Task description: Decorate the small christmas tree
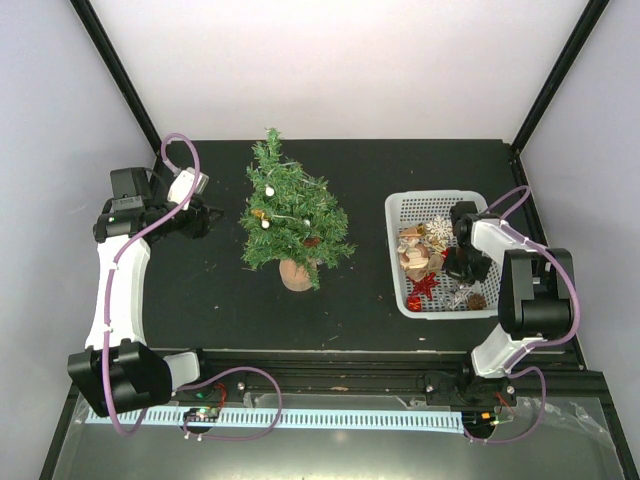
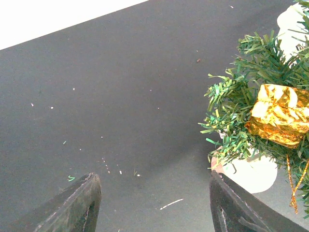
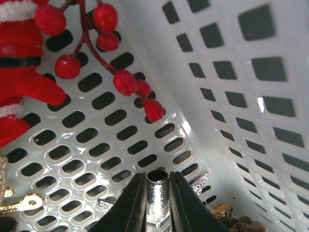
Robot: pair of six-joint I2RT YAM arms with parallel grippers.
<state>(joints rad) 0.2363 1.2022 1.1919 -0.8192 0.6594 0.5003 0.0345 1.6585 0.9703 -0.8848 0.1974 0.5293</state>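
Observation:
The small christmas tree (image 1: 290, 215) stands upright on its wood stump (image 1: 296, 274) at mid-table, with white balls and a gold ornament on it. My left gripper (image 1: 207, 217) hovers just left of the tree. In the left wrist view this gripper (image 2: 154, 181) is open and holds nothing, with tree branches (image 2: 236, 101) and a gold foil gift ornament (image 2: 277, 113) at the right. My right gripper (image 1: 466, 264) reaches down into the white basket (image 1: 440, 196). In the right wrist view that gripper (image 3: 158, 176) is shut on a silver glittery ornament (image 3: 158, 195), both fingers pressing its tube-shaped stem.
Inside the basket (image 3: 231, 96) lie a red berry sprig (image 3: 111, 41), a red Santa figure (image 3: 19, 72), a gold piece (image 3: 21, 203) and a pinecone (image 3: 246, 224). From above, more ornaments (image 1: 420, 250) fill the basket. Black frame posts flank the table.

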